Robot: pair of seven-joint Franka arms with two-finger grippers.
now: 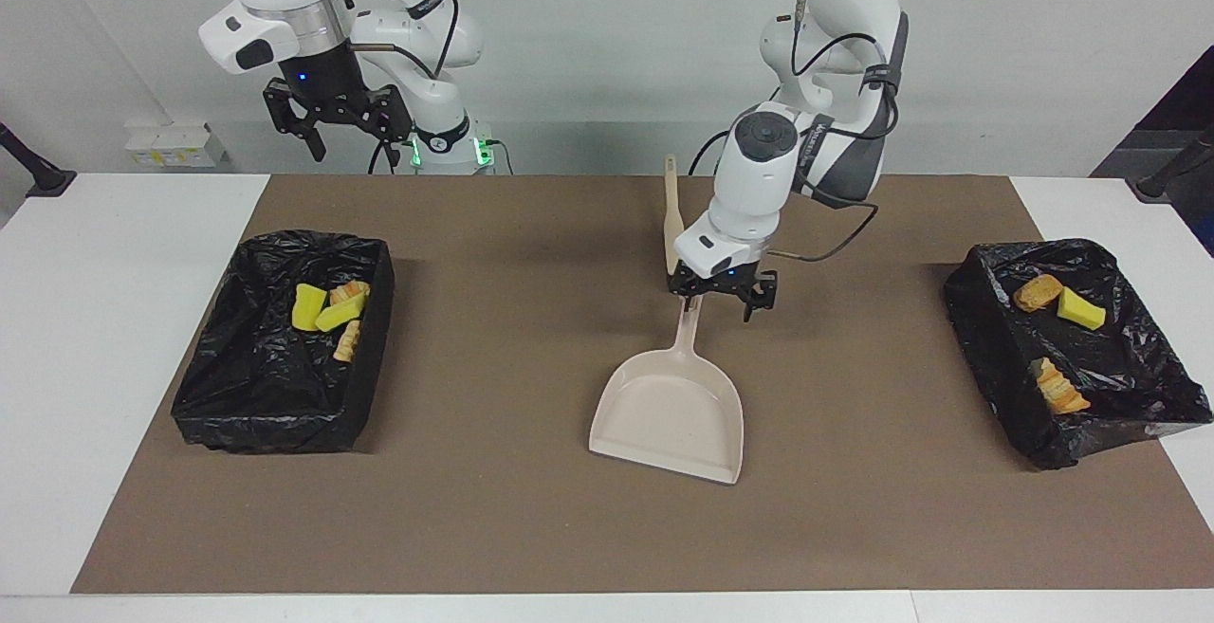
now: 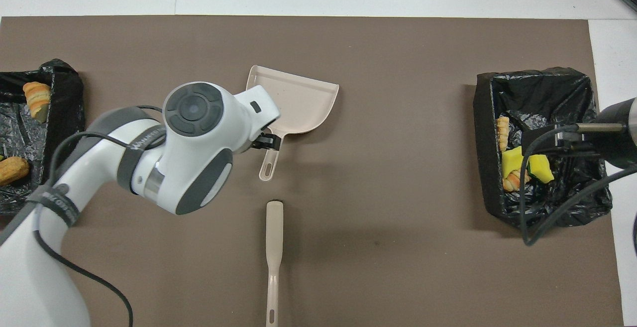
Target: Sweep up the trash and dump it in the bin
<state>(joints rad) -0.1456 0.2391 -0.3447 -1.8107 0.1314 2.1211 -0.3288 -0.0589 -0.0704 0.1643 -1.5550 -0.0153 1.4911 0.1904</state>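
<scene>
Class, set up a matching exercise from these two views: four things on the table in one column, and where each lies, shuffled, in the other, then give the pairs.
Things:
1. dustpan
2. brush
3. trash
4. left gripper

Places:
A. inside the black-lined bins at both ends of the table
B. flat on the brown mat, farther from the robots than the brush
C. just over the dustpan's handle, fingers apart
D. on the mat, nearer to the robots than the dustpan

Pairs: 1-B, 2-D, 3-A, 4-C

Two black-lined bins, one dustpan, one brush, seven trash scraps (four plus three).
</scene>
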